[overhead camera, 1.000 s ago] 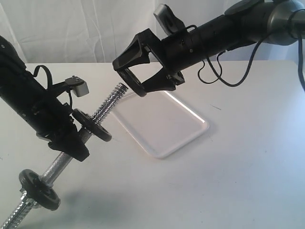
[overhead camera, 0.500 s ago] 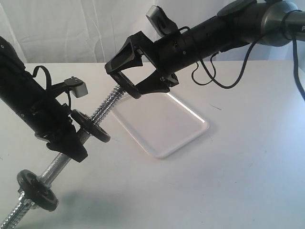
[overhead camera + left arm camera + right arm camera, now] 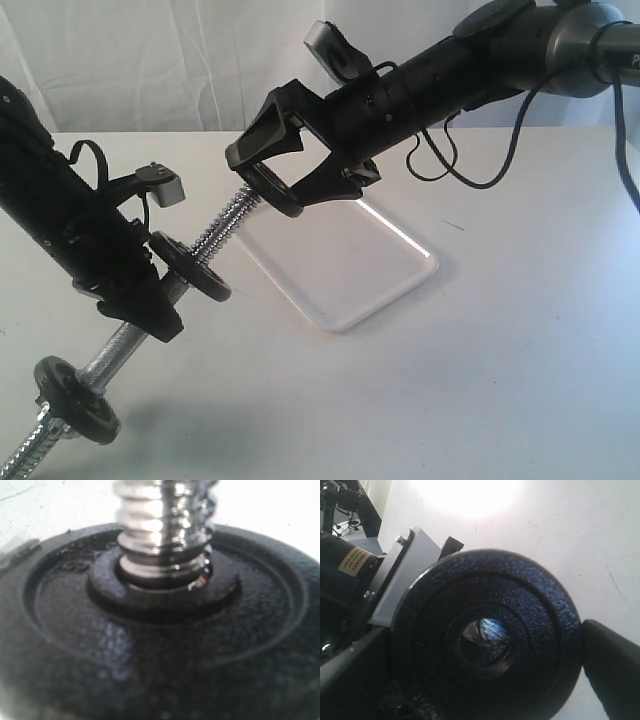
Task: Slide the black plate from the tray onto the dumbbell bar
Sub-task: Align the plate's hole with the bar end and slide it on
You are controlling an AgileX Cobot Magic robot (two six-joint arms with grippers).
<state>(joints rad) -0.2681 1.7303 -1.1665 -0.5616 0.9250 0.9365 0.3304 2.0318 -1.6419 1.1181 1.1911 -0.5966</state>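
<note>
1. At the upper threaded end of the dumbbell bar (image 3: pixel 215 235), my right gripper (image 3: pixel 262 180) pinches the black plate (image 3: pixel 530 610) by its rim. A finger (image 3: pixel 615 670) presses on either side, and the plate's face is turned square to the bar so the centre hole can meet the tip.
2. Through that hole the right wrist view shows a bright metallic glint, which I take to be the bar's tip. I judge the plate lined up and right at the thread, not yet run down it.
3. Lower along the bar, my left gripper (image 3: pixel 140 300) is clamped on the smooth middle. It holds the bar tilted above the table (image 3: pixel 500 380), with the free end offered up toward the right arm.
4. Two other black discs already sit on the bar. The upper disc (image 3: pixel 190 265) is just above the left gripper, and the lower disc (image 3: pixel 75 400) is near the bar's bottom end.
5. Beside the bar's upper end, the tray (image 3: pixel 350 275) lies flat on the table with nothing visible in it. The plate is clear of the tray and in the air.
6. Much stays hidden. The left wrist view is filled by a blurred disc and thread and shows no fingers. In the exterior view the left jaws merge with the dark arm. The bar's bottom end is cut off at the frame edge. I cannot tell how far the tip has entered the plate's hole.
</note>
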